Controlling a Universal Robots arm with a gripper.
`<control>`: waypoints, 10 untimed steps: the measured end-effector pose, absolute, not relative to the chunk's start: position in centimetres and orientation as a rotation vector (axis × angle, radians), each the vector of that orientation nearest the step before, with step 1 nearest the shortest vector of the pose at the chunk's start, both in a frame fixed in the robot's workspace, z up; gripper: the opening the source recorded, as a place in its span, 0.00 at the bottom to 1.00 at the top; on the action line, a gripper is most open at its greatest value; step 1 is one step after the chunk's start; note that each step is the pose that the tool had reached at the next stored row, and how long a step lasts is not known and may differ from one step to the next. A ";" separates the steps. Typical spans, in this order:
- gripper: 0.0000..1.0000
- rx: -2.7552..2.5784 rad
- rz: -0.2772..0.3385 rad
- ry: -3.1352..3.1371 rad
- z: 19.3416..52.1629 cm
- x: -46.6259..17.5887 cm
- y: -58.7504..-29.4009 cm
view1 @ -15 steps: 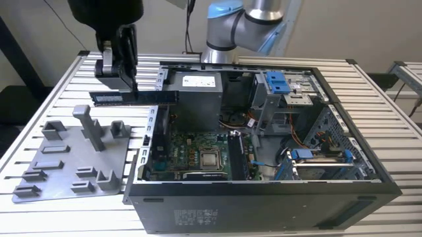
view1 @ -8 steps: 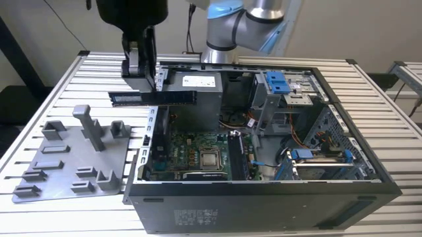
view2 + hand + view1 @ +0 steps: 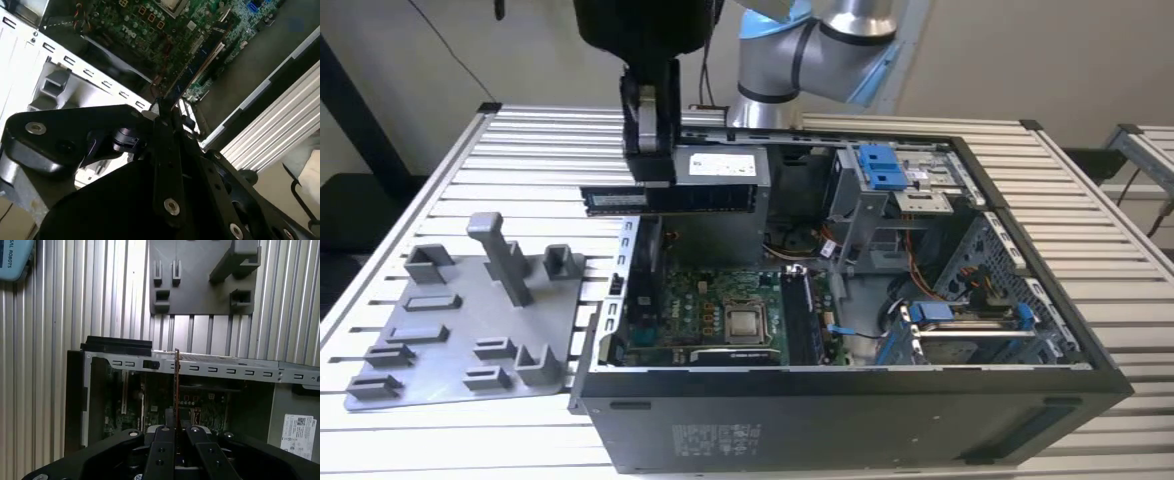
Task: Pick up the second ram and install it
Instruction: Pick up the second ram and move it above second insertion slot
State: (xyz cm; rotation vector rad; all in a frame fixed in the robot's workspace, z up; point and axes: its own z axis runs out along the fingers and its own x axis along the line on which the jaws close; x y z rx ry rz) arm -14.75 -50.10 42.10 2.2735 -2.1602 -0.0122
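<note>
While the gripper (image 3: 651,168) hangs over the far edge of the open computer case (image 3: 854,430), toward the exterior view's left, its 2 jaws are clamped on the second ram (image 3: 670,199). The board is held level in the air, above the motherboard (image 3: 720,310). A grey holder tray (image 3: 454,335) lies on the slatted table (image 3: 440,445), just beside the case on the exterior view's left.

Long, thin, dark ram (image 3: 670,199), up in the air. Level, on its long edge, over the case (image 3: 854,430) rim.
</note>
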 end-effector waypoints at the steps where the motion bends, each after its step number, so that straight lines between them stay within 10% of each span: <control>1: 0.14 2.273 -0.012 -2.160 42.1 -14.4 -50.1; 10: 0.14 2.274 -0.012 -2.160 42.1 -11.3 -50.1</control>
